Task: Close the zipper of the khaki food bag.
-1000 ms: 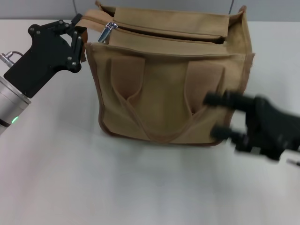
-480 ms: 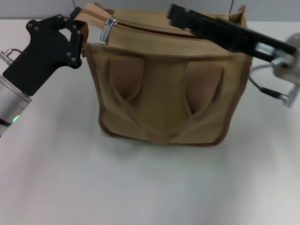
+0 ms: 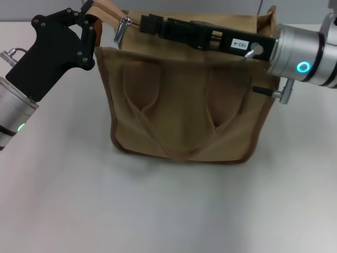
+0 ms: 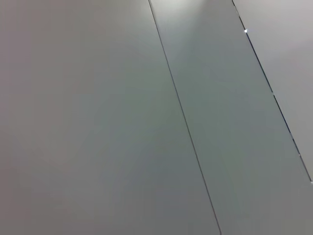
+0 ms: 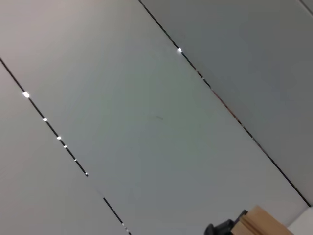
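The khaki food bag (image 3: 184,110) stands upright on the white table in the head view, handles hanging down its front. Its zipper (image 3: 174,26) runs along the top, with the silver slider (image 3: 122,27) at the bag's left end and the track lying open to its right. My left gripper (image 3: 89,26) is at the bag's top left corner, shut on the tan end tab of the bag. My right gripper (image 3: 148,24) reaches across the bag's top from the right, open, its tips just right of the slider and not touching it. A tan corner of the bag (image 5: 266,223) shows in the right wrist view.
The white table (image 3: 158,211) spreads in front of and beside the bag. A grey panelled wall (image 4: 156,117) fills the left wrist view and most of the right wrist view (image 5: 146,98). The right arm's silver wrist (image 3: 303,50) hangs over the bag's right end.
My right arm rose from in front of the bag's lower right, swung over the top and moved left until its tips came near the slider. My left gripper stayed at the corner.
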### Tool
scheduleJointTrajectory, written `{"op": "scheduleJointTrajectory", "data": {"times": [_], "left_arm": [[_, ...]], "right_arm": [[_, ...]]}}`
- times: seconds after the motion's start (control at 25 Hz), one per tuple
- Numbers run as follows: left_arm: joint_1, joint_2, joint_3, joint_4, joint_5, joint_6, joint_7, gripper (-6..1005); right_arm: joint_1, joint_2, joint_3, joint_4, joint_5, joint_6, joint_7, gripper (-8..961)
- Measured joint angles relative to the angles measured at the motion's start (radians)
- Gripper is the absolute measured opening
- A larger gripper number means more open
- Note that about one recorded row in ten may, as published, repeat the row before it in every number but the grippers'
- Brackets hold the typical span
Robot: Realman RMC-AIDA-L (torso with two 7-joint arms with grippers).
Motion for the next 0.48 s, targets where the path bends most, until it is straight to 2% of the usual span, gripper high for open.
{"op": "scheduleJointTrajectory", "data": {"times": [0.12, 0.48], "left_arm": [[-0.007, 0.0, 0.0, 0.0, 0.0, 0.009, -0.003, 31], [-0.012, -0.001, 0.002, -0.01, 0.0, 0.036, 0.007, 36]], "right_arm": [[0.012, 0.0, -0.02, 0.001, 0.0, 0.03, 0.025, 698], [0.042, 0.001, -0.084, 0.002, 0.001, 0.116, 0.073, 413]]}}
